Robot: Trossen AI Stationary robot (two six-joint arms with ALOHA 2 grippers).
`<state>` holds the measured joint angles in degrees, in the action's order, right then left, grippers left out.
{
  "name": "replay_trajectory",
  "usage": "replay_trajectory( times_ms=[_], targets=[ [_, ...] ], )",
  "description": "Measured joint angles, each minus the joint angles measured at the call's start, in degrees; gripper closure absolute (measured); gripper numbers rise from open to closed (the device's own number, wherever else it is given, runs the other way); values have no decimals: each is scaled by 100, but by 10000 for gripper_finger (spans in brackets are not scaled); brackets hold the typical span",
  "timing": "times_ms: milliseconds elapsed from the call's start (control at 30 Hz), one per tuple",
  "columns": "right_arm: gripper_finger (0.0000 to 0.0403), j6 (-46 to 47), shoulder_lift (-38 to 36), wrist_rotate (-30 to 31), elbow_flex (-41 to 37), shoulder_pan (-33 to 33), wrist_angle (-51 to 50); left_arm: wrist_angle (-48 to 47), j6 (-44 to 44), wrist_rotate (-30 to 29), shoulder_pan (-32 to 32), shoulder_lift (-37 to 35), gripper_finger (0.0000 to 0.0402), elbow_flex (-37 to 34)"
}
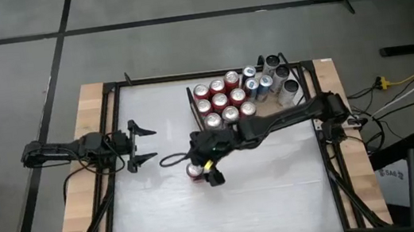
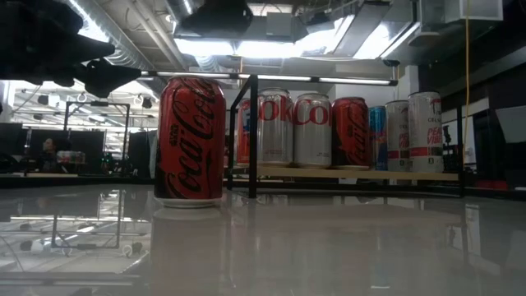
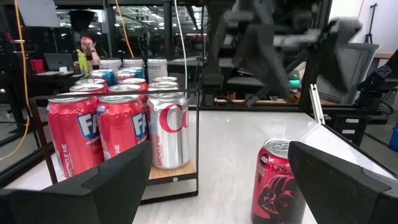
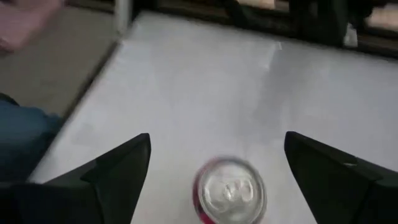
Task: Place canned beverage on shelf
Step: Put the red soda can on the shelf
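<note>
Red Coca-Cola can (image 1: 194, 170): upright on white table (image 1: 281, 194), short of shelf (image 2: 345, 173). Right gripper (image 1: 204, 167): above it, fingers spread. Descend centred, close squarely mid-body. Left gripper (image 1: 142, 144): spread, idle nearby.

Bright ceiling lights (image 2: 246, 45) glare in the low view, mirrored on the glossy table (image 2: 329, 247). The right wrist view is motion-blurred, its can (image 4: 230, 190) soft

The red Coke can (image 2: 190, 141) stood upright on the white table, out in front of the shelf (image 2: 353, 174) and apart from it. That light wood board already carried a bunch of upright cans.
</note>
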<state>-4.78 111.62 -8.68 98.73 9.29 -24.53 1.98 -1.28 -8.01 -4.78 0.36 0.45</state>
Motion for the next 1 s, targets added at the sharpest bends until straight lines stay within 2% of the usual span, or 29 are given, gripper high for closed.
replay_trajectory(
  times_ms=[133, 233, 600, 767, 1000],
  targets=[
    [43, 8, 173, 565, -4, 99, -28, -1, -19, 0, 0, 0, 33, -2],
    [43, 154, 296, 738, -1, 117, -91, -4, -84, 1, -1, 23, 33, -2],
    [42, 357, 623, 783, -6, 126, -328, -7, -160, 0, 0, 98, 33, 0],
    [42, 373, 727, 1082, 7, 122, -356, -7, -160, 0, 0, 109, 33, 0],
    [42, 367, 936, 934, -12, 124, -459, -5, -160, 0, 0, 114, 34, 0]
  ],
)
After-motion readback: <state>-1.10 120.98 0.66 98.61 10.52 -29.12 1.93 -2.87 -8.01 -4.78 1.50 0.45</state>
